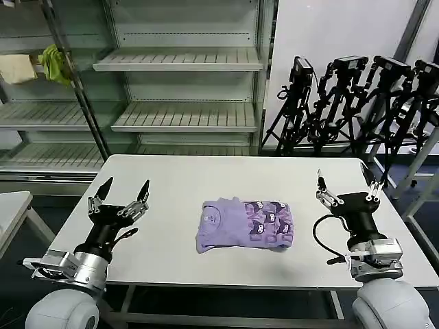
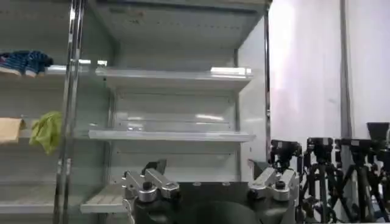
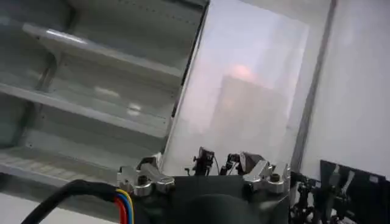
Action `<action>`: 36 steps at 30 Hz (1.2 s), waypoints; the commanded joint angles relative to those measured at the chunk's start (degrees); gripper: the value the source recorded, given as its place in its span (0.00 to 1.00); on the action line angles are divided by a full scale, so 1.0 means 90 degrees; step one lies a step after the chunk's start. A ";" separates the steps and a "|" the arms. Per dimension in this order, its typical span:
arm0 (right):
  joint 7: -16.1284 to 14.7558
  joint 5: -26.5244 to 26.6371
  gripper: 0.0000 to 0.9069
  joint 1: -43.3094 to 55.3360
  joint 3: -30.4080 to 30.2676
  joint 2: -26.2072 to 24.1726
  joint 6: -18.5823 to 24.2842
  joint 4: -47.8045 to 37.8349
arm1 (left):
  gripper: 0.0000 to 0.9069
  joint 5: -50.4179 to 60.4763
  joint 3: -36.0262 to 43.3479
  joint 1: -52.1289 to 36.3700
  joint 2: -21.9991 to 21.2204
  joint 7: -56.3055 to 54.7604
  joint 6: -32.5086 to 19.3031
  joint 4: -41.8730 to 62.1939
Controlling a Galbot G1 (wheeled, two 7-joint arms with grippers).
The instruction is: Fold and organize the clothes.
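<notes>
The lavender T-shirt, the clothes (image 1: 245, 225), lies folded into a compact rectangle at the middle of the white table (image 1: 171, 178). Its left half is plain; darker purple cartoon print shows on its right half. My left gripper (image 1: 125, 189) is raised over the table's left side, well clear of the shirt, fingers spread and empty. On the right, my right gripper (image 1: 345, 182) also points forward, open with nothing in it. In the left wrist view the left gripper (image 2: 209, 165) faces the shelving; in the right wrist view the right gripper (image 3: 204, 162) faces the wall.
Grey metal shelving (image 1: 185, 62) stands behind the table, with a yellow-green cloth (image 1: 55, 63) and a cream cloth (image 1: 17, 67) hanging at the far left. Black tripods (image 1: 357, 103) crowd the back right. A second white table edge (image 1: 10, 205) sits at the left.
</notes>
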 commanded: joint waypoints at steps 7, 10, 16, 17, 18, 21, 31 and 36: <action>-0.0196 -0.0287 1.00 0.0039 -0.0332 0.0160 0.0223 -0.0195 | 1.00 0.0000 -0.0060 0.0042 -0.0077 0.0009 0.0003 -0.0134; -0.0229 -0.0362 1.00 0.0077 -0.0390 0.0191 0.0255 -0.0229 | 1.00 0.0000 -0.0073 0.0016 -0.0102 0.0010 0.0010 -0.0140; -0.0251 -0.0358 1.00 0.0117 -0.0393 0.0193 0.0260 -0.0262 | 1.00 0.0001 -0.0056 0.0002 -0.0134 0.0010 0.0011 -0.0153; -0.0253 -0.0358 1.00 0.0115 -0.0391 0.0188 0.0265 -0.0267 | 1.00 0.0002 -0.0053 -0.0002 -0.0139 0.0009 0.0012 -0.0153; -0.0254 -0.0357 1.00 0.0116 -0.0388 0.0183 0.0269 -0.0272 | 1.00 0.0004 -0.0042 -0.0013 -0.0148 0.0008 0.0013 -0.0152; -0.0264 -0.0349 1.00 0.0135 -0.0384 0.0176 0.0276 -0.0293 | 1.00 0.0013 -0.0020 -0.0020 -0.0164 0.0007 0.0014 -0.0135; -0.0287 -0.0366 1.00 0.0227 -0.0438 0.0202 0.0297 -0.0384 | 1.00 0.0045 -0.0024 -0.0021 -0.0163 0.0009 0.0007 -0.0113; -0.0302 -0.0361 1.00 0.0246 -0.0427 0.0199 0.0308 -0.0402 | 1.00 0.0086 -0.0036 -0.0067 -0.0163 0.0021 0.0007 -0.0090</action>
